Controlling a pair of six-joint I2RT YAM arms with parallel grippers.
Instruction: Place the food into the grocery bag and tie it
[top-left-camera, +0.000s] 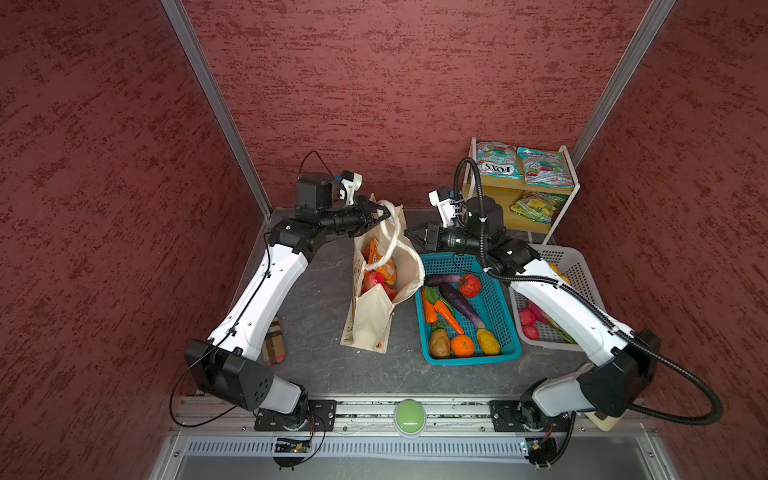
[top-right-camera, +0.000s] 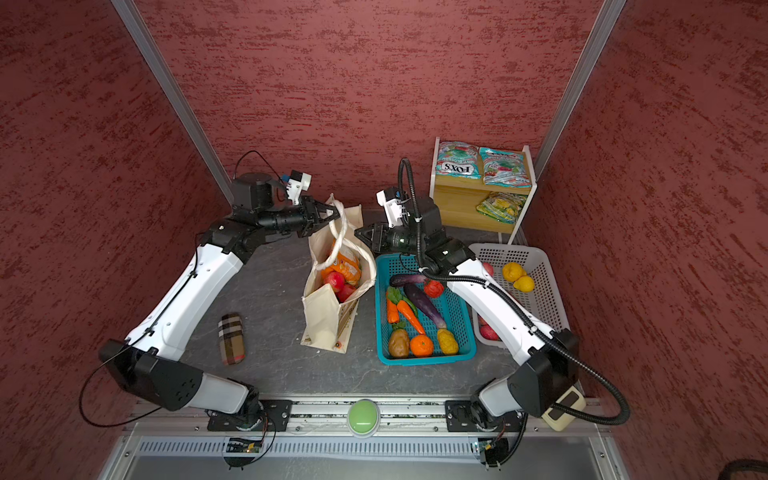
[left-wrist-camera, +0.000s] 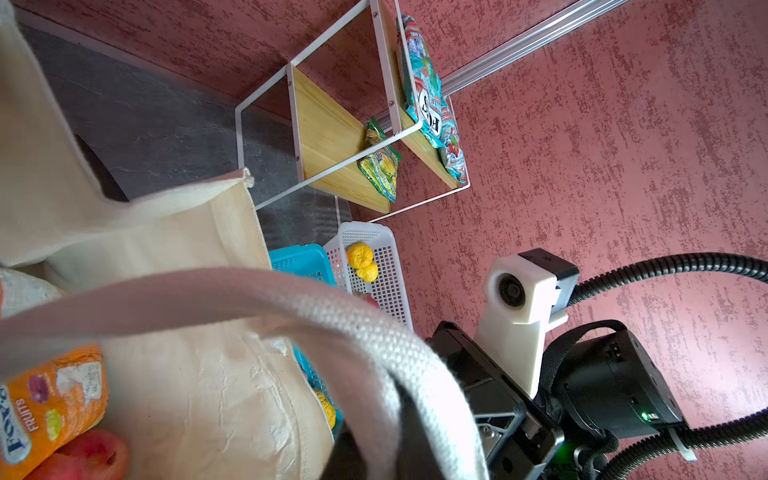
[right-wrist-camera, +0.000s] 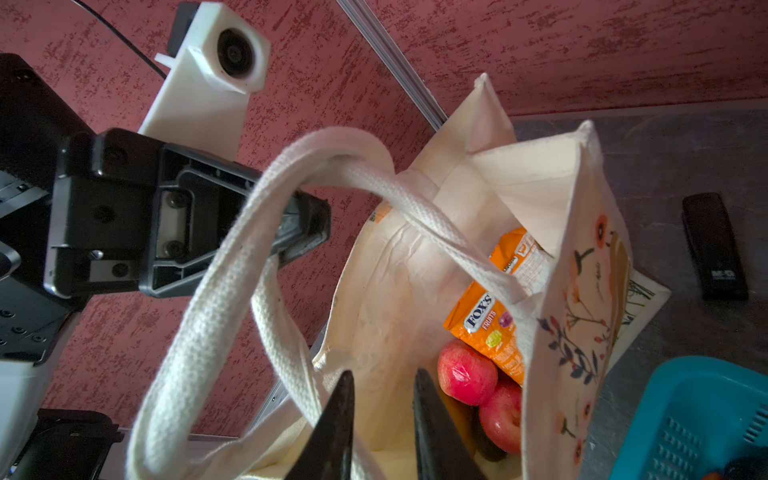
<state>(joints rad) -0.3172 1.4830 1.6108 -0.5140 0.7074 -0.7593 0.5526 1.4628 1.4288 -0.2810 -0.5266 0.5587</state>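
Observation:
The cream grocery bag (top-left-camera: 371, 320) (top-right-camera: 326, 320) stands upright and open mid-table. Inside lie food items: red apples (top-left-camera: 372, 279) (right-wrist-camera: 467, 376) and an orange FOX'S packet (top-left-camera: 385, 268) (right-wrist-camera: 494, 309) (left-wrist-camera: 50, 407). My left gripper (top-left-camera: 384, 216) (top-right-camera: 337, 215) (right-wrist-camera: 309, 232) is at the bag's far rim, shut on its white handle (top-left-camera: 392, 226) (right-wrist-camera: 232, 257) (left-wrist-camera: 332, 316), which it holds raised. My right gripper (top-left-camera: 409, 235) (top-right-camera: 358, 233) (right-wrist-camera: 384, 374) hovers over the bag's right rim, its jaws slightly apart and nothing between them. One handle strand runs just beside one of its fingers (right-wrist-camera: 340, 415).
A teal basket (top-left-camera: 505, 351) of toy vegetables sits right of the bag. A white basket (top-left-camera: 575, 266) stands further right under my right arm. A shelf (top-left-camera: 490, 195) with sweet packets stands at the back right. A plaid pouch (top-left-camera: 274, 340) lies at the left.

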